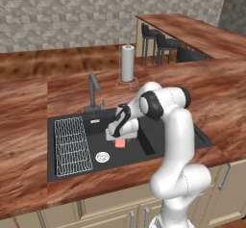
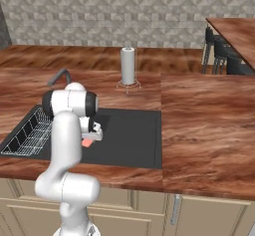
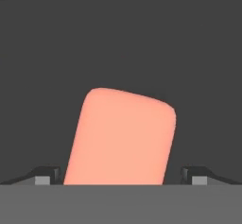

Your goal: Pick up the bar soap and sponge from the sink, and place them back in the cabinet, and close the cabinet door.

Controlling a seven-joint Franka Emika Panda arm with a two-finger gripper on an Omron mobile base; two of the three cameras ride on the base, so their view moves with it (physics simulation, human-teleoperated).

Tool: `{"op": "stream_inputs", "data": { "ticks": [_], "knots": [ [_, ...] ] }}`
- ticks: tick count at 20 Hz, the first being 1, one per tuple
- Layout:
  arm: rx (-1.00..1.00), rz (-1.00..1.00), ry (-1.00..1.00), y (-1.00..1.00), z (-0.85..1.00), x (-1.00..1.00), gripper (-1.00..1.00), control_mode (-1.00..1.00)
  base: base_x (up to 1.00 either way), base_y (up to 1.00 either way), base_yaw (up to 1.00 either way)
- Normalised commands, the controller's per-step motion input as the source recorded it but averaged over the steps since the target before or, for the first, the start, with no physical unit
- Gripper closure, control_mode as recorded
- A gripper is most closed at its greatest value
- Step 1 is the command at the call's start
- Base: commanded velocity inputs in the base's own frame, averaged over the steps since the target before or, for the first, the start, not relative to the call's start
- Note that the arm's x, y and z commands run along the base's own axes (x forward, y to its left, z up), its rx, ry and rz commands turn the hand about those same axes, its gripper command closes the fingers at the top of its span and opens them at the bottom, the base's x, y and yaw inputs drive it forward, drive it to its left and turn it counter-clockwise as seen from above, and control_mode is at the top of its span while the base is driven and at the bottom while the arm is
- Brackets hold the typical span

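Two fingertips (image 3: pixel 47 176) wide apart astride bar soap (image 3: pixel 120 138) (tilted, pink), gripper (image 1: pixel 120 139) low inside black sink (image 1: pixel 144 147), nothing gripped.

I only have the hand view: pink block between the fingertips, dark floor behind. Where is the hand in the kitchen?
Observer: The gripper is down inside the sink, near the middle of the basin, right over the bar soap.
Operator: Anything close by it could hit?
Observer: A white wire rack fills the basin's left end, apart from the hand; the round drain lies between them, nearer the front.
Operator: Faucet?
Observer: The dark grey faucet stands behind the basin, back-left of the hand, clear of it.
Operator: Fingers closed on the soap?
Observer: They stand on either side of it with gaps, so open.
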Motion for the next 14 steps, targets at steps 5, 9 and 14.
{"op": "stream_inputs", "data": {
  "ticks": [5,9,14],
  "knots": [
    [0.0,-0.08,0.0,0.0,-0.22,0.19,-1.0,-1.0,0.0,0.0,0.0],
    [0.0,-0.08,0.0,0.0,-0.28,0.03,1.0,-1.0,0.0,0.0,0.0],
    [0.0,-0.03,-0.01,-0.02,-0.09,0.0,1.0,-1.0,0.0,0.0,0.0]
  ]
}}
